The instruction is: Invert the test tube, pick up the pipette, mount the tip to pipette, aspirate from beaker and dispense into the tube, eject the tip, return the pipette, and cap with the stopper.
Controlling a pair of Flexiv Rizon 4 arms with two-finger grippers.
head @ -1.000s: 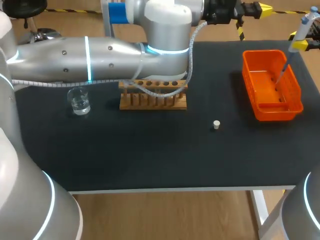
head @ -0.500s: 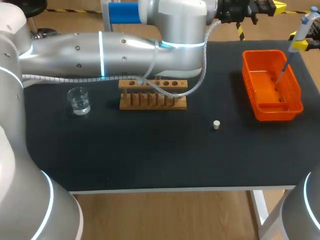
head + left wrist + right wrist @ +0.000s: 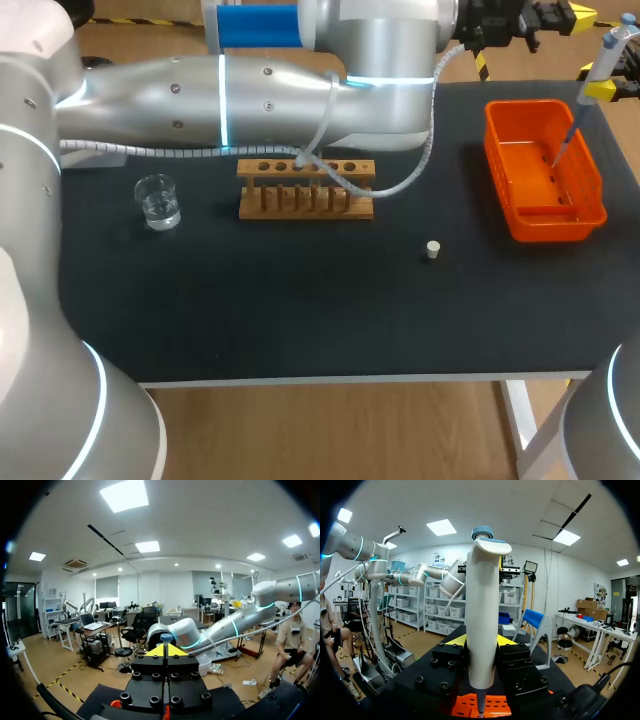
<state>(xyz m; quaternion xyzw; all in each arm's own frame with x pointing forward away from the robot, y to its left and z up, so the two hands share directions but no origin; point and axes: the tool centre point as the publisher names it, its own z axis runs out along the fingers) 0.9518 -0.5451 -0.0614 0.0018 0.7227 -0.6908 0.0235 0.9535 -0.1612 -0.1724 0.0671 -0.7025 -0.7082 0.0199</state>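
Note:
My right gripper (image 3: 600,90) at the table's far right is shut on the white pipette (image 3: 588,85), holding it upright. In the right wrist view the pipette (image 3: 482,625) stands between the yellow-tipped fingers of the gripper (image 3: 481,642), its thin lower end over the orange bin (image 3: 492,706). My left arm reaches across the back of the table. Its gripper (image 3: 568,13) is shut, level with and just short of the pipette's blue top (image 3: 166,638). A wooden rack (image 3: 305,190), a glass beaker (image 3: 158,202) and a small white stopper (image 3: 433,250) sit on the black table. I cannot make out a tube.
The orange bin (image 3: 585,215) lies at the right side of the table, under the pipette's lower end. The left arm's grey cable (image 3: 400,180) hangs over the rack.
My left arm has swung to the right, bringing its shut gripper closer to the pipette's top. The right arm and the pipette have stayed put.

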